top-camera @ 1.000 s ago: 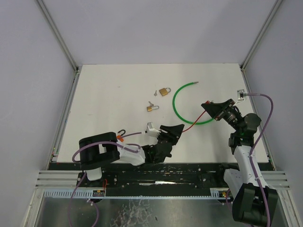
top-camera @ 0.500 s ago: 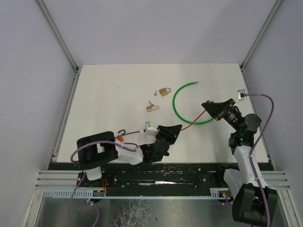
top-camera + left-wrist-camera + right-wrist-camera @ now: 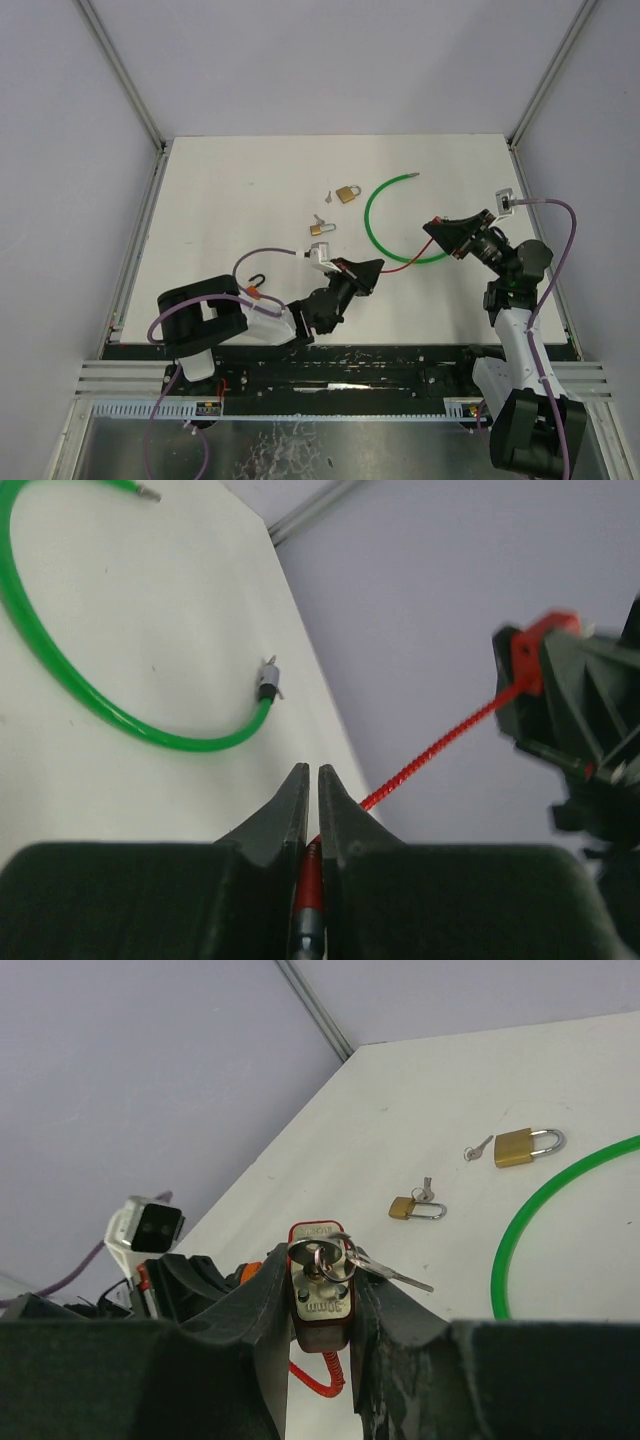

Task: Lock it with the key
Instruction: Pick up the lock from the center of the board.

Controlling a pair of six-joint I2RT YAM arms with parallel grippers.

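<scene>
One red lock [image 3: 322, 1310] stands upright, pinched between the partly closed fingers of the right gripper [image 3: 441, 228]. It is held above the right side of the surface [image 3: 230, 200], with a key [image 3: 385, 1271] on a ring at its face. Its red cable [image 3: 440, 745] stretches to the left gripper [image 3: 309, 780], which is clamped tight on the cable's end. Beyond lie a green cable loop [image 3: 368, 215], a bigger brass padlock [image 3: 347, 193] and a smaller brass padlock [image 3: 320, 229].

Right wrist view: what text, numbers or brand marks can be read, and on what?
"30mm", apparently, seen upside down: on the red padlock's silver face, held in the right gripper.
Stamp at that padlock's top edge: too blurred to read.
Larger brass padlock, smaller brass padlock: no legible marks.
</scene>
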